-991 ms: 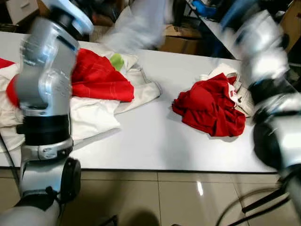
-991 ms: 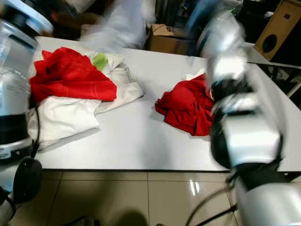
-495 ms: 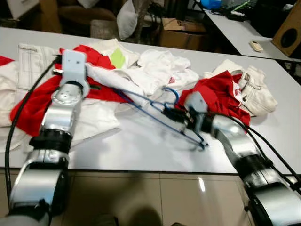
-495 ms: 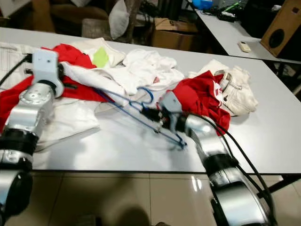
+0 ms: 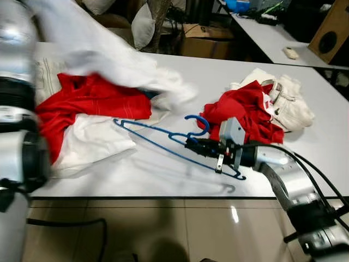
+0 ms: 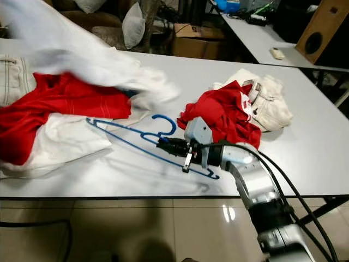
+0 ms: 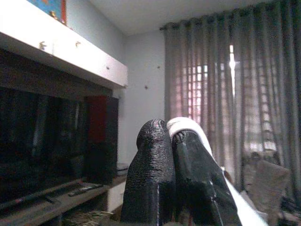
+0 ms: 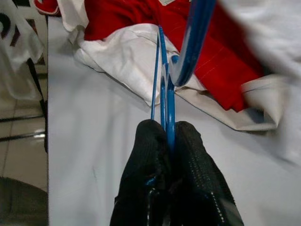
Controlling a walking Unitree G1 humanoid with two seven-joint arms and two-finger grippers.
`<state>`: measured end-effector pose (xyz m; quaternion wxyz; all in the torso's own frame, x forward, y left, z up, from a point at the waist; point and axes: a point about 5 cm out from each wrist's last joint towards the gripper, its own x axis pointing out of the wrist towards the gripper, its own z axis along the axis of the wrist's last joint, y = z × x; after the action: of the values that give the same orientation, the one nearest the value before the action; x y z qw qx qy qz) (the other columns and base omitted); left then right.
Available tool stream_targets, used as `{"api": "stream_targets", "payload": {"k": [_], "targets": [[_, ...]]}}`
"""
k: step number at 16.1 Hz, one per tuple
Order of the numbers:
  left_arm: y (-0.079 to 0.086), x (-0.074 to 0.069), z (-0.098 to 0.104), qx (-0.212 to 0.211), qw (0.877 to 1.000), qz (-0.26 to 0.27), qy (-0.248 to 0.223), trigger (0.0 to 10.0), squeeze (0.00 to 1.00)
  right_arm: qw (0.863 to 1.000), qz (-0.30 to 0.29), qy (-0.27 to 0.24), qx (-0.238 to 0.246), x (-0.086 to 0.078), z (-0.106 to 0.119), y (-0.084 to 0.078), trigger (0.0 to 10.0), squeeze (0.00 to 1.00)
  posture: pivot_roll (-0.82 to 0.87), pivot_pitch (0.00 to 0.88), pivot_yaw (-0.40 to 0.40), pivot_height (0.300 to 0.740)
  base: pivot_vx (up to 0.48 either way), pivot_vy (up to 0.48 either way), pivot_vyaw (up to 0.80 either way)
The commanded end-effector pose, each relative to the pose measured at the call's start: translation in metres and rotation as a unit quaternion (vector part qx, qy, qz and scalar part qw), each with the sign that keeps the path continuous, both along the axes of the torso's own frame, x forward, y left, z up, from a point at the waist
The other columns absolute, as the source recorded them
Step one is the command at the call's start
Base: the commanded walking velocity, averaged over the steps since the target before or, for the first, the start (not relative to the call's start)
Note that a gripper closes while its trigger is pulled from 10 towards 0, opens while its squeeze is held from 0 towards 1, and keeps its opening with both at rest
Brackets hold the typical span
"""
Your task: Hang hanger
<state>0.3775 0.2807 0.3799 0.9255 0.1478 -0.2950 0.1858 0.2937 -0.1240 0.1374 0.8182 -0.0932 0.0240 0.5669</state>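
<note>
Right wrist view: black fingers (image 8: 167, 160) pinched tight on blue hanger (image 8: 163, 94), wire running straight out between them.
Left eye view, near table (image 5: 163, 174) edge: right gripper (image 5: 192, 145) lying low over white surface, clamped on hanger (image 5: 163, 143) close under its hook. Hook curled up toward middle of table, long frame stretched flat toward left side, far tip touching white cloth (image 5: 90, 136).
Left of that, toward near left corner: red garment (image 5: 92, 101) spread over white cloth, lying short of table edge.
Right of gripper: crumpled red shirt (image 5: 248, 109), cream trousers (image 5: 286, 103) just beyond it toward right edge.
Above left half of table: white garment (image 5: 109, 60) lifted in air, blurred.
Left wrist view: left gripper (image 7: 173, 141) raised high, fingers closed on fold of same white garment (image 7: 197, 136); curtains (image 7: 225, 94) and dark cabinet (image 7: 51, 141) beyond.
Far past table: second table (image 5: 272, 38), cardboard box (image 5: 199, 43), speaker (image 5: 330, 35).
</note>
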Motion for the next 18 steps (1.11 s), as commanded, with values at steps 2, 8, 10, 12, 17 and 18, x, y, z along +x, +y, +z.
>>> {"api": "stream_targets", "payload": {"k": [2,8,10,12,17,18], "targets": [[0.018,0.008,-0.104,0.062,0.971,0.010,0.230,10.0,0.00,1.000,-0.019,0.001,0.008,-0.012,0.005,-0.003,10.0,0.00,0.00,0.000,-0.058,0.740,0.000,0.000,0.00],[0.056,-0.033,-0.184,0.059,0.902,-0.088,0.418,10.0,1.00,0.987,-0.138,0.038,0.071,-0.013,0.011,0.000,10.0,0.00,0.02,0.000,-0.086,0.740,0.000,0.000,0.00],[0.066,-0.043,-0.174,0.093,0.885,-0.115,0.442,10.0,1.00,0.986,-0.146,0.039,0.074,-0.015,0.011,0.000,10.0,0.00,0.01,0.000,-0.089,0.740,0.000,0.000,0.00],[0.069,-0.063,-0.173,0.151,0.820,-0.189,0.518,10.0,1.00,0.984,-0.155,0.045,0.071,-0.015,0.011,-0.003,10.0,0.00,0.01,0.000,-0.096,0.740,0.000,0.000,0.00],[0.079,-0.096,-0.145,0.180,0.789,-0.262,0.526,10.0,1.00,0.969,-0.222,0.056,0.098,-0.008,0.026,-0.018,10.0,0.00,-0.01,0.000,-0.106,0.740,0.000,0.000,0.00],[0.078,-0.096,-0.140,0.174,0.799,-0.271,0.508,10.0,1.00,0.967,-0.225,0.055,0.102,-0.008,0.028,-0.019,10.0,0.00,-0.01,0.000,-0.105,0.740,0.000,0.000,0.00]]}}
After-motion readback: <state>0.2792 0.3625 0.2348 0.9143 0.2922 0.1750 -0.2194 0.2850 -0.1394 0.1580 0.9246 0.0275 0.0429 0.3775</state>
